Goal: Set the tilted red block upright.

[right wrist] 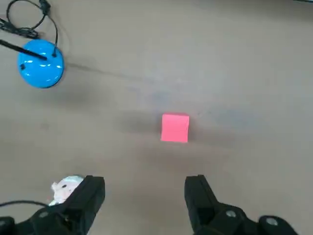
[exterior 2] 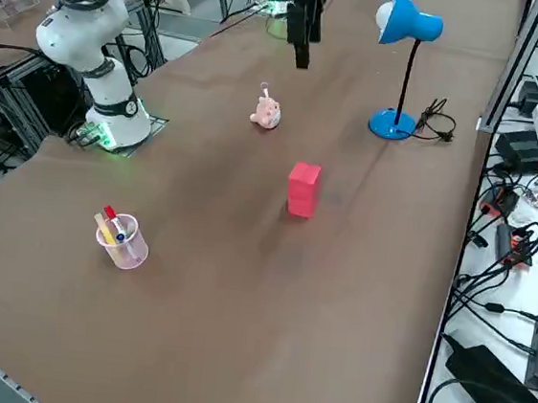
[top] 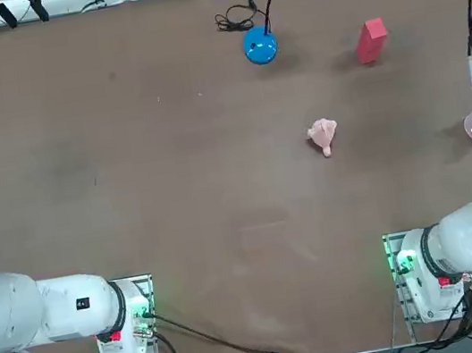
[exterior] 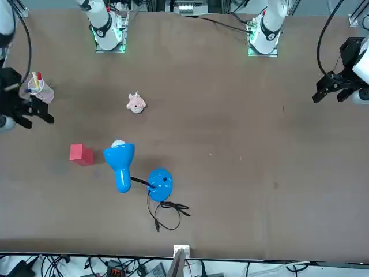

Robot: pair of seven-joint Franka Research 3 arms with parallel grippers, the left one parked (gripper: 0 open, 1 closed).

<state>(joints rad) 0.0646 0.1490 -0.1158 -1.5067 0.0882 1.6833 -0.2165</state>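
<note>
The red block stands on the bench in the open, well apart from the blue desk lamp, on the side of the lamp's round base away from the parked arm. In the right side view it looks upright, resting on its small end, so by my judgement the righting is done or nearly so; a slight lean cannot be ruled out from the top view.

The right tool hangs high above the bench, its fingers spread wide and empty, with the block between and beyond them in the wrist view. That height keeps it clear of the lamp's head.

The pink toy lies nearer the robot than the lamp, clear of the block. A clear cup of pens sits far from the lamp, out of the way.
</note>
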